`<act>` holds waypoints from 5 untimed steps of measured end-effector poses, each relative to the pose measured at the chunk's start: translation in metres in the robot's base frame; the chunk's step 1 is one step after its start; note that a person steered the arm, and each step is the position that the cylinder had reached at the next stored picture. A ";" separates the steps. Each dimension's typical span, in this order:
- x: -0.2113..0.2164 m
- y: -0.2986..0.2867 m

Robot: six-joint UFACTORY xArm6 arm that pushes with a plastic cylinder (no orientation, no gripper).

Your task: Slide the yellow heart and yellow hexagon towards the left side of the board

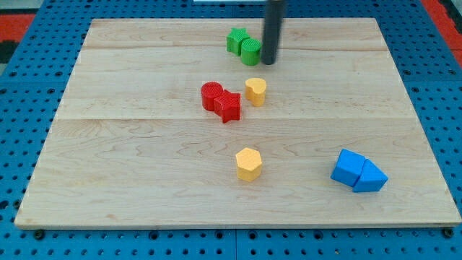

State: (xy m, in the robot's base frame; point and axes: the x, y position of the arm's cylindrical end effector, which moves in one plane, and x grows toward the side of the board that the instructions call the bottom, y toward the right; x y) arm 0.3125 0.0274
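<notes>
You are looking at a pale wooden board (144, 180) lying on a blue pegboard surface (22, 144), with a strip of red showing at the view's top corners. The yellow heart (255, 91) is sitting near the board's middle, just to the view's right of a red cylinder (211, 95) and a red star-like block (228, 107), which are touching each other. The yellow hexagon (248, 163) is resting lower down, well apart from the heart and with open board to its left.

The rod is hanging near the view's top, and my tip (268, 62) is sitting just beside a green cylinder (251, 52), which is touching a second green block (236, 40) shaped like a star. There are no jaws on this rig, only the bare rod.

Neither yellow block appears to be in contact with the tip, so you are likely watching the approach step. The next move probably calls for bringing the tip round to the heart's right side; pushing straight left may jam it against the red pair.

Two blue blocks (359, 172), a cube and a triangular wedge, are lying at the view's lower right. The rod's upper part is cut off by the frame.
</notes>
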 end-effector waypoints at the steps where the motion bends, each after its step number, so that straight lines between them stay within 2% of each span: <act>1: -0.027 -0.033; 2: -0.039 -0.041; 3: -0.026 -0.036; 4: -0.012 0.008; 5: -0.012 0.020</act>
State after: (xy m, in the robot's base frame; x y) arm 0.3002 0.0473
